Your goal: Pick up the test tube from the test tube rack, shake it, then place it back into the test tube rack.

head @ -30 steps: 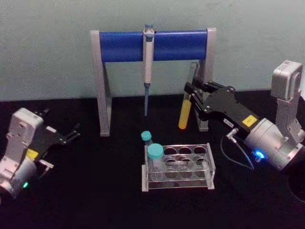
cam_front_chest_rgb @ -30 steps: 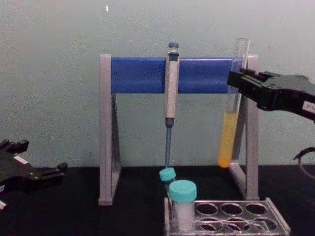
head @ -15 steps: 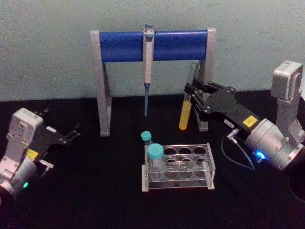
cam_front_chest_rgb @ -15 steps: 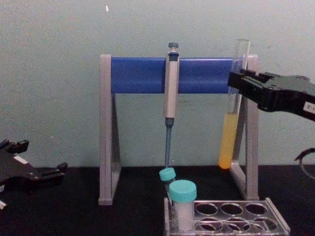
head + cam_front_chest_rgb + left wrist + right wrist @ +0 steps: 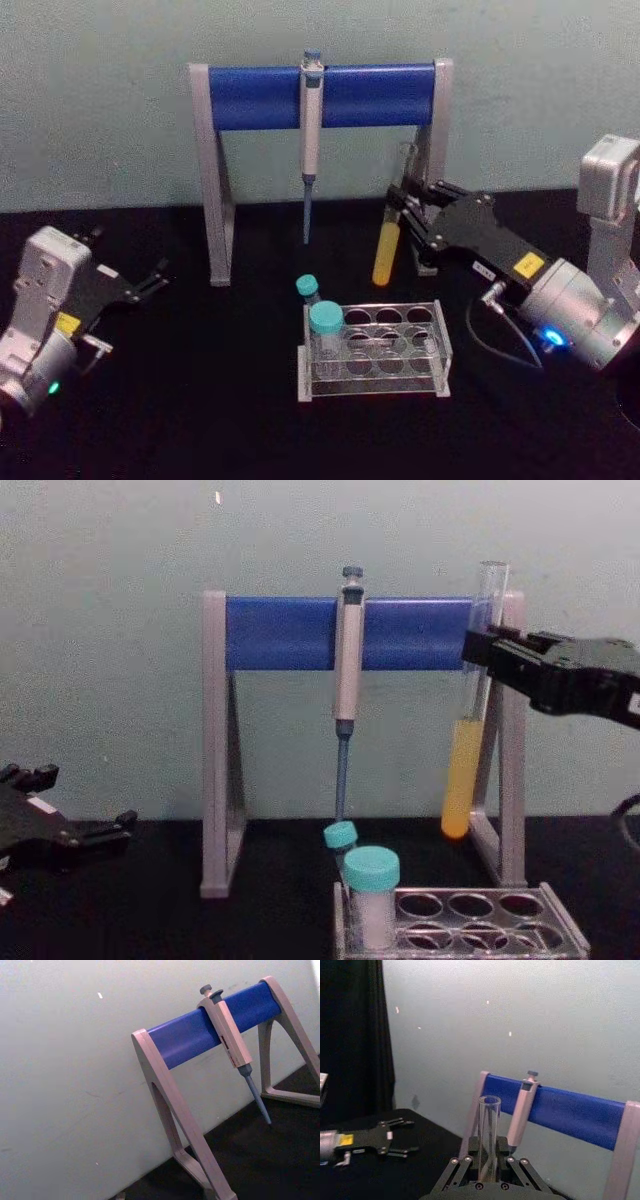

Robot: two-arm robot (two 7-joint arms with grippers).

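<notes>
We are holding the tube (image 5: pixel 385 252) in our right gripper (image 5: pixel 398 203), whose fingers are clamping the bare glass above the liquid line. The tube is hanging in the air behind the rack (image 5: pixel 441 345), higher than its top plate and touching none of its holes. It is a slim, clear, capless glass tube with a round bottom. Yellow liquid is filling its lower part, and the upper part is showing empty and see-through. From the chest, the tube (image 5: pixel 462 780) is leaning a little, its open mouth further to the right of the rack than its bottom. From the right wrist, we are looking at the open rim of the tube (image 5: pixel 489 1125) rising between the fingers.

Our left gripper (image 5: pixel 130 257) is waiting well to the left of the rack, low over the table, fingers spread apart and grasping nothing.

In the rack's left end, a wide teal-capped tube (image 5: pixel 325 322) is standing, with a small one (image 5: pixel 307 287) just behind it.
</notes>
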